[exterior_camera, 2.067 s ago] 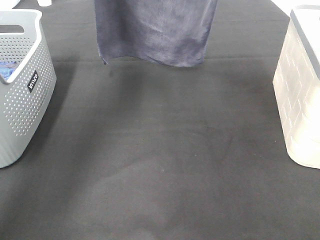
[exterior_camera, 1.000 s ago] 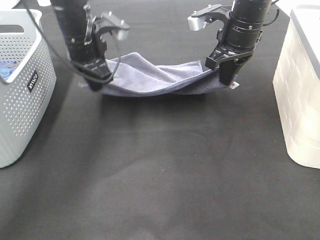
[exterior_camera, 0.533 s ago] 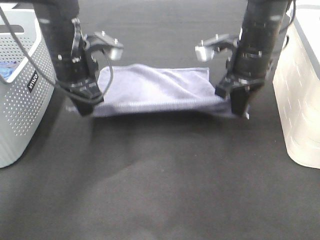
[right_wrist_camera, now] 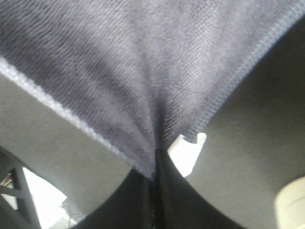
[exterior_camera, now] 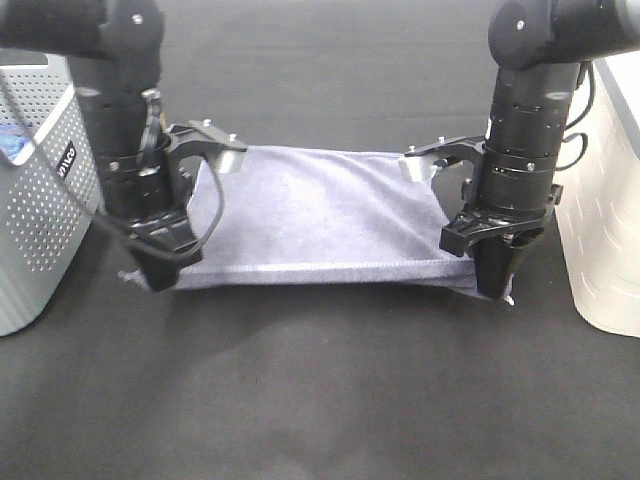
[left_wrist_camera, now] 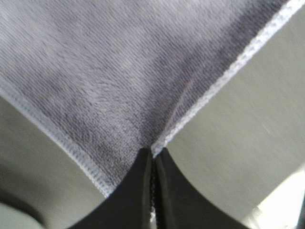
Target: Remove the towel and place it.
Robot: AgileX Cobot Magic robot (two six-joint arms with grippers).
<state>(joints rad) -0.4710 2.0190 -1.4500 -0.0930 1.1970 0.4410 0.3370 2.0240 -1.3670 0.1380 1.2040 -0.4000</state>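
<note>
Black table (exterior_camera: 320,400) | towel (exterior_camera: 320,215) runs left to right; our left gripper (exterior_camera: 158,275) and right gripper (exterior_camera: 496,284) pinch its near corners

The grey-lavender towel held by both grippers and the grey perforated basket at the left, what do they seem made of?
Grey-lavender square towel: looks like soft microfibre, matte; the wrist views show fine brushed pile and a stitched hem. Grey perforated basket: probably moulded plastic, smooth, with even rows of small holes and a rounded rim.
</note>
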